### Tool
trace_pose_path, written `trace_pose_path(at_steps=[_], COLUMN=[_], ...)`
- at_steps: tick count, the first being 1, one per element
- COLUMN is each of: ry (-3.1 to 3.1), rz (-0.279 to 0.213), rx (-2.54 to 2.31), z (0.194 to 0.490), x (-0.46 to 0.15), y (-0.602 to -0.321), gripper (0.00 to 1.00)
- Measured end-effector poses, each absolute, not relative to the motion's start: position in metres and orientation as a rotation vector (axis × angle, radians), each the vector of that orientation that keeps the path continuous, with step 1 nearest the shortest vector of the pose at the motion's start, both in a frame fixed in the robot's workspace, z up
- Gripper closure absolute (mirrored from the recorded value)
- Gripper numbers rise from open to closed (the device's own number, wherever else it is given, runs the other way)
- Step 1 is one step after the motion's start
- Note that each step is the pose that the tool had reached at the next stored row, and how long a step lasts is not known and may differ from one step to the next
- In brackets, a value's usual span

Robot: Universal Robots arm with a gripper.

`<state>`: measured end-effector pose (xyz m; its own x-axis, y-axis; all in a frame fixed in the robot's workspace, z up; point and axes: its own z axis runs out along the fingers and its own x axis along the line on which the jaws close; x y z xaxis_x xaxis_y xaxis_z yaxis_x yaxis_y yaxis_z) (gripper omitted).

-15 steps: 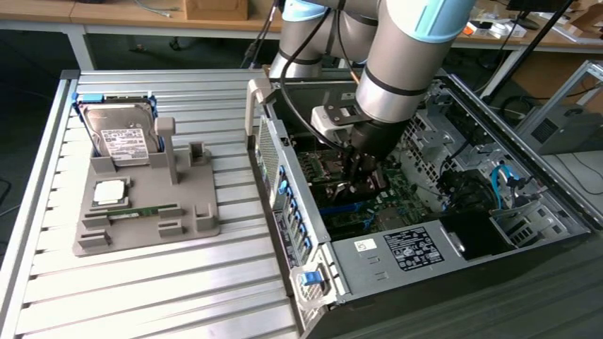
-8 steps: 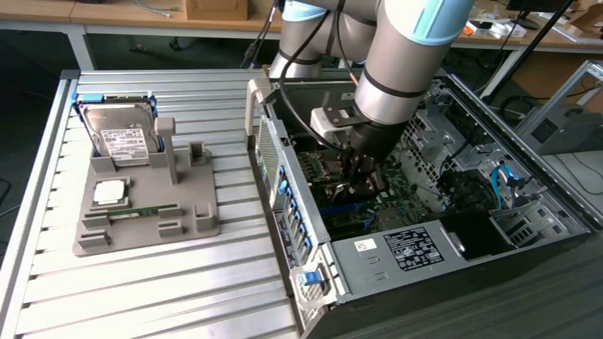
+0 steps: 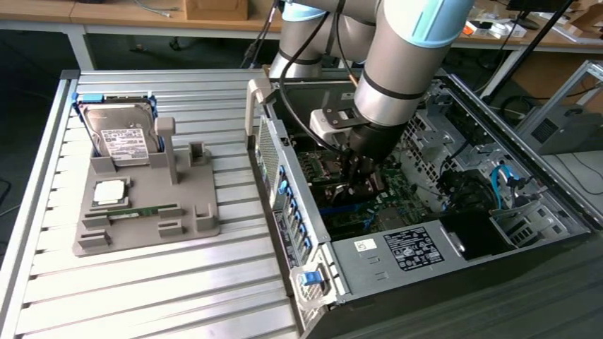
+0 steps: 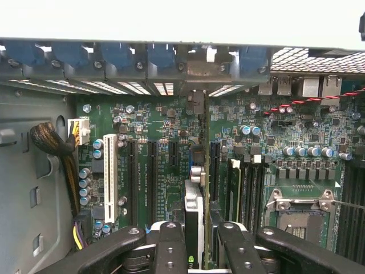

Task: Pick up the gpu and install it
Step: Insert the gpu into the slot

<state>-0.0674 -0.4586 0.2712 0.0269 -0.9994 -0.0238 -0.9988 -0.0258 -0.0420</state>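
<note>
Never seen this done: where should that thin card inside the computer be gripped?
Probably take the gpu by the edge away from the board, from above, the claw pinching its two flat faces. It stands on edge over the motherboard slots, leaving its lower edge free.

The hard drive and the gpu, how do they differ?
The hard drive stands propped in its blue holder on the grey tray outside the case; the gpu is held in the gripper inside it, over the motherboard. The hard drive shows a silver face with white label; the gpu shows its thin edge. Both are computer parts.
</note>
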Motion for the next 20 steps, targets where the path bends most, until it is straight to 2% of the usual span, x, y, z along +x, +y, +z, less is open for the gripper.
trace_pose_path(at_steps=[20], ry=[2.160], rz=[-0.019], rx=[-2.217], z=[0.2663], x=[-0.0659], y=[-0.4586], gripper=[0.73])
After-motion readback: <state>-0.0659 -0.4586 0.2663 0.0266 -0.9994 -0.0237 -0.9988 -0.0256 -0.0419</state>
